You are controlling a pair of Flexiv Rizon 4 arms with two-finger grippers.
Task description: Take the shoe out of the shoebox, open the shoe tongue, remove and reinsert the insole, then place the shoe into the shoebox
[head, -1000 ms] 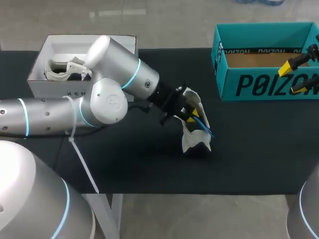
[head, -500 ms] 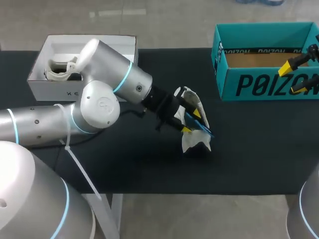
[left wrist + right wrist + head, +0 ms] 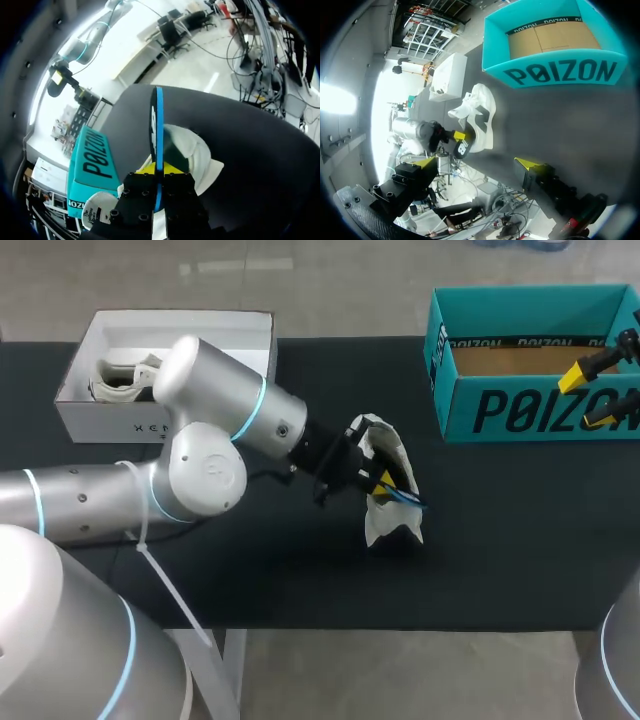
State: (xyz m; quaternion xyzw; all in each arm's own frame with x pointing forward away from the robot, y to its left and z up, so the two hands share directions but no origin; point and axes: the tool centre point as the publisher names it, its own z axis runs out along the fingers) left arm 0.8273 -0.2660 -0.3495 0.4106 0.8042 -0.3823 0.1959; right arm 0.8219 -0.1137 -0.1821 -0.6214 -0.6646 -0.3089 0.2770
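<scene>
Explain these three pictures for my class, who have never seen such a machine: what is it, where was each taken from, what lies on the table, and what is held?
This is a robot with two arms, each ending in a two-fingered gripper with yellow tips. One picture looks down from above and behind; the two round ones come from cameras on the wrists. On the black table are a teal shoebox, a white box holding another shoe, and a white shoe in the middle. The left gripper pinches a thin blue-edged insole at that shoe. The right gripper hangs open and empty near the teal shoebox.
</scene>
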